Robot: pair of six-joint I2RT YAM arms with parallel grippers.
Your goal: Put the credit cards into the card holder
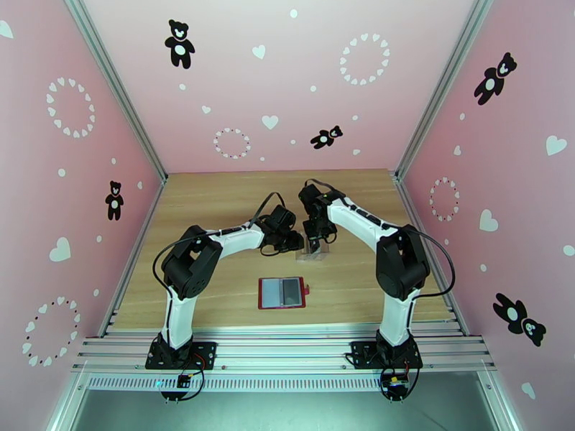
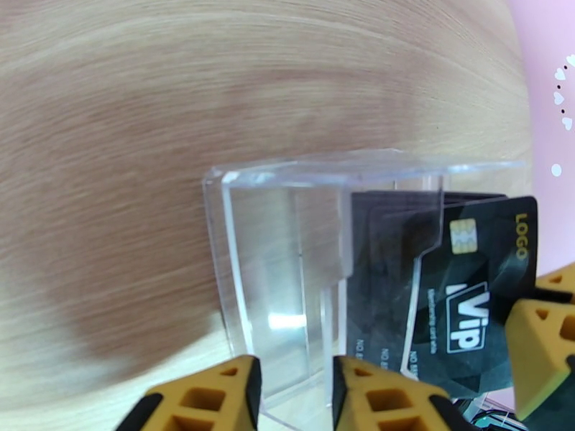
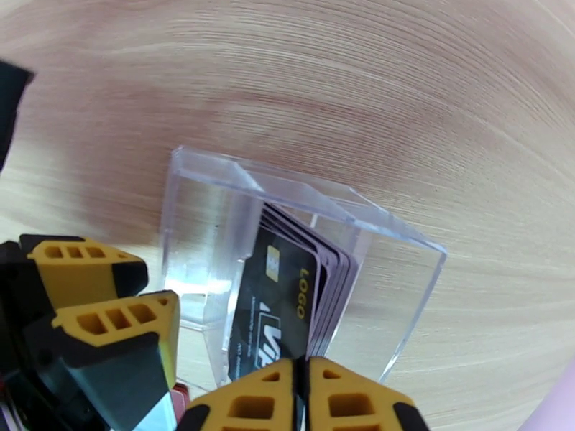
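Right gripper pinches the front credit card in the tray while the left gripper grips the tray itself.

The dark-red, leather-like card holder (image 1: 282,293) lies open and flat on the light wooden table (image 1: 215,202), near its near edge, with the grey sleeves facing up and the snap tab on the right. Just beyond it, slightly to the right, stands a clear plastic tray (image 2: 273,253) with a stack of dark rectangular credit cards (image 3: 336,276) upright inside. The right gripper (image 3: 302,375) has its yellow fingers pressed together on the edge of the front card (image 3: 277,303), a black one marked LOGO and VIP. The left gripper (image 2: 291,386) straddles the tray's low front wall, jaws partly closed against it.
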